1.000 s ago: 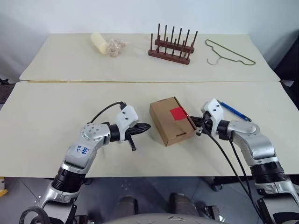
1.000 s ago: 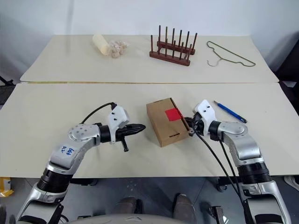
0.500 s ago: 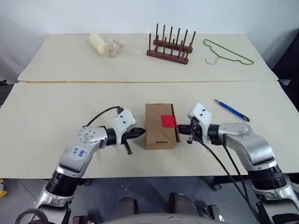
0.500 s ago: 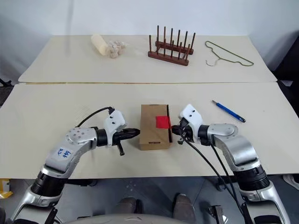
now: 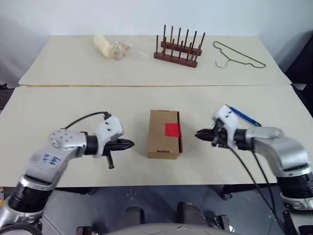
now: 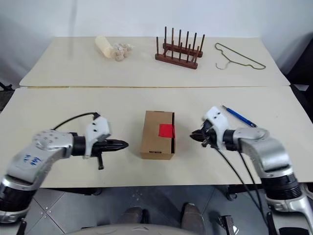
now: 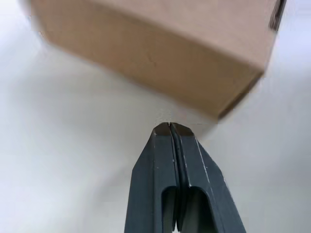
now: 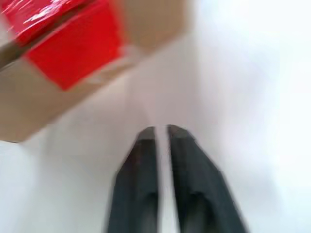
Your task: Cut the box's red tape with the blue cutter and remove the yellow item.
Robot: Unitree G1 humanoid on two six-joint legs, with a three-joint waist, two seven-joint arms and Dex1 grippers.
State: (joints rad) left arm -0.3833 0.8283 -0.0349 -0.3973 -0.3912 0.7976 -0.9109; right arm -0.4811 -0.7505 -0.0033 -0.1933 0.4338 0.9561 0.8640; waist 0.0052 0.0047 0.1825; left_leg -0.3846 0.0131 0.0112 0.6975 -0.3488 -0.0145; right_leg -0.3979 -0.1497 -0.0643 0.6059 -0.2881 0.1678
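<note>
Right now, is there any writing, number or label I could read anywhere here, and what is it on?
Blue handwritten marks on the silver upper part of the robot's left arm: too blurred to read.
Small brown cardboard box with its square of red tape: a small dark mark near the bottom edge, too small to read.
Slim blue pen-shaped cutter: too small to show any lettering.
Nothing else carries text.

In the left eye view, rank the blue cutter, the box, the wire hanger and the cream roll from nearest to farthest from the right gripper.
From the right gripper:
1. The box, just to its left, not touching.
2. The blue cutter, behind it to the right; close to the box's rank.
3. The wire hanger, far right.
4. The cream roll, far left.
</note>
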